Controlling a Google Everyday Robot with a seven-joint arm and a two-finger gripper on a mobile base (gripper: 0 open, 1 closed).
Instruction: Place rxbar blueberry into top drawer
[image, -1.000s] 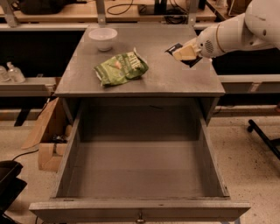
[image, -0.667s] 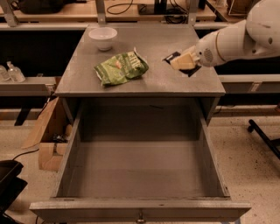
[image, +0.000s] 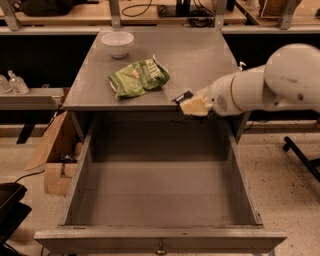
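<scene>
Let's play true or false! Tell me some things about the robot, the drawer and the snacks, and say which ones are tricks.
1. The top drawer is pulled open. True.
2. The rxbar blueberry lies in the drawer. False: the gripper holds it at the table's front edge.
3. The green chip bag lies on the table. True.
4. The white bowl is in the drawer. False: it stands on the table's far left corner.

- Wide grey wooden top drawer (image: 242, 175) stands pulled out, open from above.
- Gripper (image: 192, 106), clasping the dark navy rxbar blueberry (image: 183, 96), hangs over its rear edge.
- Crumpled green chip bag (image: 137, 77) lies well apart.
</scene>
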